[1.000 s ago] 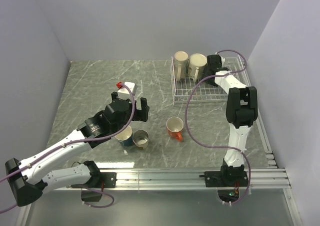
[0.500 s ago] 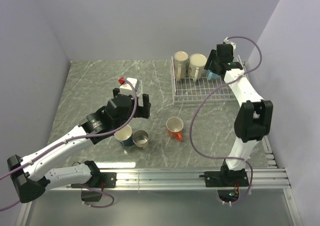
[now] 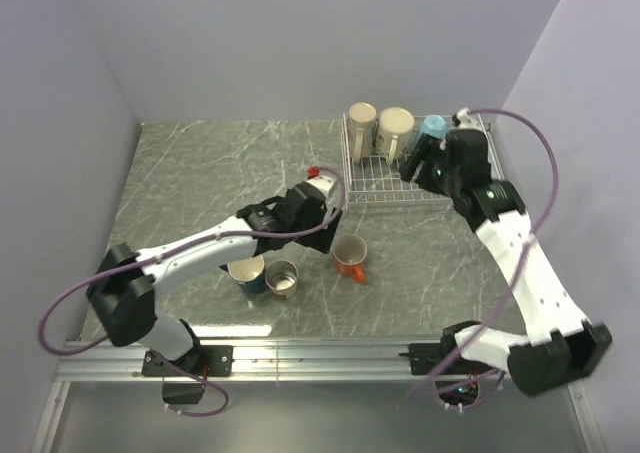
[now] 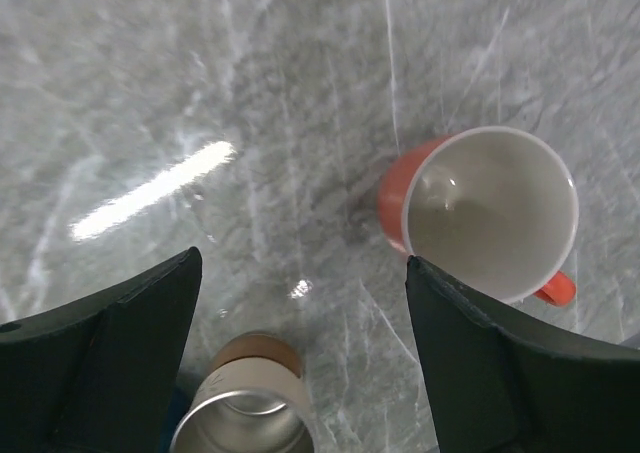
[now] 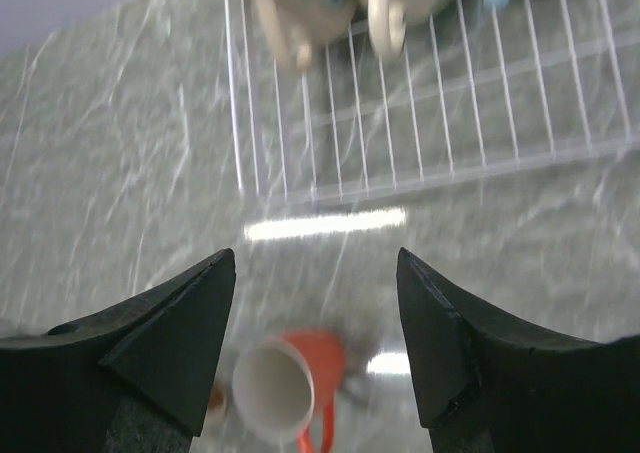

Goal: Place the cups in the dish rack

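Observation:
The white wire dish rack (image 3: pixel 400 178) holds the cream mug (image 3: pixel 362 123), the white mug with green inside (image 3: pixel 396 127) and the light blue mug (image 3: pixel 433 126) along its far side. The orange mug (image 3: pixel 349 256), the grey metallic mug (image 3: pixel 282 278) and the dark blue mug (image 3: pixel 247 271) stand on the table. My left gripper (image 3: pixel 325 235) is open and empty, just left of the orange mug (image 4: pixel 480 213) and above the metallic mug (image 4: pixel 245 413). My right gripper (image 3: pixel 413 163) is open and empty above the rack's (image 5: pixel 400 123) middle. The orange mug (image 5: pixel 290 388) shows between its fingers, far below.
The grey marbled table (image 3: pixel 200 173) is walled at the back and on both sides. The rack stands at the back right, close to the right wall. A metal rail (image 3: pixel 330 353) runs along the near edge.
My left arm swung right, from over the dark blue mug to beside the orange mug. My right gripper left the light blue mug in the rack and drew back towards the near side.

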